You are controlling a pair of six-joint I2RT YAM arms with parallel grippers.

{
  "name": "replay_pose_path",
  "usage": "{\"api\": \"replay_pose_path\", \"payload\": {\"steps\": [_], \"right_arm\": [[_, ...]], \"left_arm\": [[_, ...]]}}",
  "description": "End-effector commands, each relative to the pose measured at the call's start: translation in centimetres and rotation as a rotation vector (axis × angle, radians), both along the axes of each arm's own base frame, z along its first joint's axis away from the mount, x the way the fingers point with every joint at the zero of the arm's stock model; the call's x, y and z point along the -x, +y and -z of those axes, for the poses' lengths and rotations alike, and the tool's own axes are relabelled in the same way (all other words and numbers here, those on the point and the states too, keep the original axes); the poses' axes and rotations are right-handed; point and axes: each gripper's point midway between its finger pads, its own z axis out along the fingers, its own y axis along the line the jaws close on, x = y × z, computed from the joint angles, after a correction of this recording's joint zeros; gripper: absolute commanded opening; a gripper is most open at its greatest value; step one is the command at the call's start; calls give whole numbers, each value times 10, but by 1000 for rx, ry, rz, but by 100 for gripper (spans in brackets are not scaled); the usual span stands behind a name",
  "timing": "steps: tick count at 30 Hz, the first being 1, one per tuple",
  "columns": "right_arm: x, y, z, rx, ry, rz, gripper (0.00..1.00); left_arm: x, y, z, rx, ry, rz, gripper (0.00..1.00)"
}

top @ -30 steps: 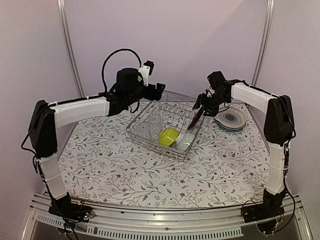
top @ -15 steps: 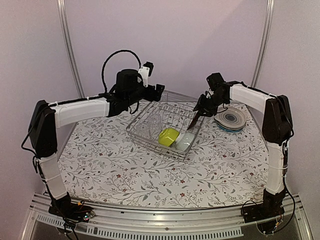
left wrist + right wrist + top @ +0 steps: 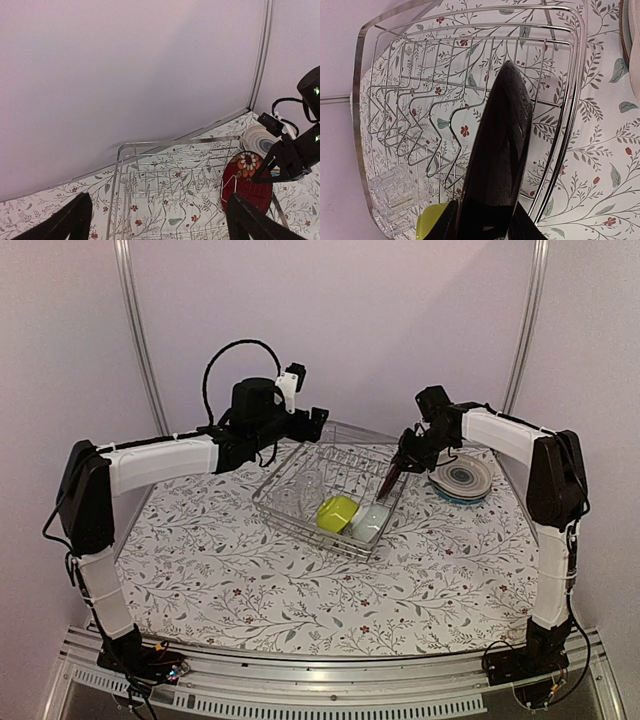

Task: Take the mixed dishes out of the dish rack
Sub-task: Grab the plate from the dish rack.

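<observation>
**Top view.** The right jaws reach in from the right and are clamped on the upper rim of the dark red plate (image 3: 390,480). The plate stands tilted on edge at the right side of the dish rack (image 3: 305,530). On the near side of these jaws, lower down, a yellow-green bowl (image 3: 337,512) and a pale bowl (image 3: 368,523) sit side by side in the rack. A clear glass (image 3: 290,500) is further to their left. Just to the right of the right jaws, a stack of plates (image 3: 462,478) lies on the flowered tabletop (image 3: 250,580), outside the rack. The left jaws hover above the rack's far left corner, touching nothing.

**Left wrist view.** The two fingers (image 3: 75,220) are spread wide with nothing between them. The dish rack (image 3: 120,165) lies ahead of and below the jaws. The dark red plate (image 3: 245,172), which has a flower painted on it, stands beyond the right-hand finger. The right jaws grip the plate's far-right rim. The stack of plates (image 3: 256,139) is just behind it.

**Right wrist view.** The dark red plate (image 3: 497,150) is seen edge-on, rising from between the fingers (image 3: 522,225), which press on either face. The dish rack (image 3: 572,115) and its zigzag prongs spread out beyond the jaws. The clear glass (image 3: 395,195) is to their left, and the yellow-green bowl (image 3: 432,222) is beside the left finger. The stack of plates (image 3: 632,45) just shows at the far right edge.
</observation>
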Motion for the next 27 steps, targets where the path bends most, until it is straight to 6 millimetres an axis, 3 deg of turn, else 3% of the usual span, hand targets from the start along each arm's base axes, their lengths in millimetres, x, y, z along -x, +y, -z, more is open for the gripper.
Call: {"api": "replay_pose_path", "payload": {"steps": [1,20,27], "right_arm": [[1,9,-46,-68,-101,-30,29],[1,0,-103,-143,-201,-12,26],[3,-8,-115,-130,-220,-8,26]], "left_arm": [[1,10,-21,39,-29,-11,93],[-1,7,-22,51,-27,-4,94],[-1,5,-24,51,-30,0,94]]}}
